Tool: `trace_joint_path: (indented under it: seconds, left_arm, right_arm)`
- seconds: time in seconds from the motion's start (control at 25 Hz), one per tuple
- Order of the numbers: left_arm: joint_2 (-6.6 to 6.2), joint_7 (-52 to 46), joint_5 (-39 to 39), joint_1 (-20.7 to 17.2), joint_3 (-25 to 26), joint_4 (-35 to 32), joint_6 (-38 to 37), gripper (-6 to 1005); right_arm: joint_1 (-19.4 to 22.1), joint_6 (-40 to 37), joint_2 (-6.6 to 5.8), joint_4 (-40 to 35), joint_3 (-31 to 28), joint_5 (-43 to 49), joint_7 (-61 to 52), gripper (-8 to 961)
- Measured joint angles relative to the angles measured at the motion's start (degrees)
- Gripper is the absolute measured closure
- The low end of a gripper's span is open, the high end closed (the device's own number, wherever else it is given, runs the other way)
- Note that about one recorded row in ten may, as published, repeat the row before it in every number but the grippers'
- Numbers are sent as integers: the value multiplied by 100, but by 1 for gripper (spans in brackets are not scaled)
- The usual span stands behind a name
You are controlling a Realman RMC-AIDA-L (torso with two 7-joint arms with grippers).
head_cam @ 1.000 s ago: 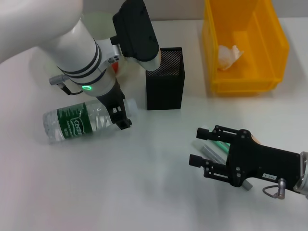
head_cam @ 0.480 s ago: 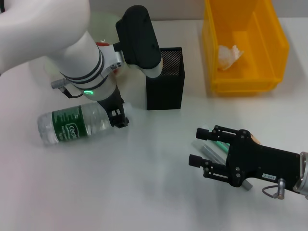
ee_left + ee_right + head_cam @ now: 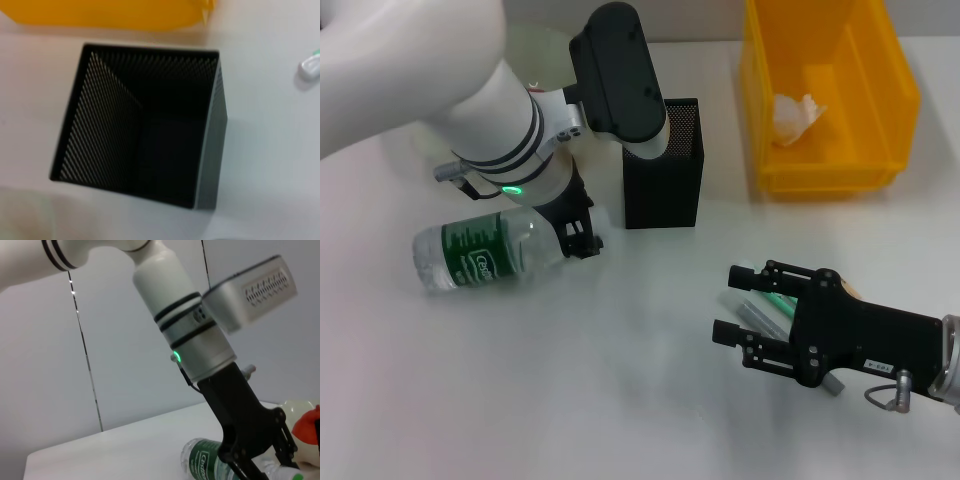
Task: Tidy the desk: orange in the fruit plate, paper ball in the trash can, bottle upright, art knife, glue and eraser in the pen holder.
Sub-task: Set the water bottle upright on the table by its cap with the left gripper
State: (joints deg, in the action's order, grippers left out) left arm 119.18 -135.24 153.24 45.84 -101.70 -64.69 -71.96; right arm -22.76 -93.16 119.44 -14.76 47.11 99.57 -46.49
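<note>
The left hand point(image 3: 582, 232) clamps the bottle point(image 3: 485, 254) near its cap (lying flat on the desk point(image 3: 570, 380)).

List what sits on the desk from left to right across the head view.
bottle → left gripper → pen holder → right gripper → trash can holding the paper ball

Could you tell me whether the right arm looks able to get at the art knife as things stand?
Probably yes: the right claw hangs open just above the art knife on the desk, with nothing between them; only the glue lies close beside it.
</note>
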Motion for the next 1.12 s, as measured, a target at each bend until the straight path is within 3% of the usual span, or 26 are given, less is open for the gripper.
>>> trace_joint_path:
  seconds: [0.24, 0.56, 0.76, 1.12]
  left_arm:
    - [-7, 48, -195, -534, 180, -918, -72, 563]
    - [-38, 387, -781, -1614, 906, -1731, 102, 564]
    - [-44, 1032, -1661, -2100, 1464, -1862, 194, 563]
    - [-44, 1776, -2685, -2525, 2043, -1787, 320, 564]
  right_arm:
    - [0, 2, 0, 0, 0, 0, 0, 303]
    - [-79, 61, -1, 0, 0, -4, 0, 303]
    - [-147, 113, 0, 21, 1, -1, 0, 302]
    - [-209, 151, 0, 86, 0, 1, 0, 302]
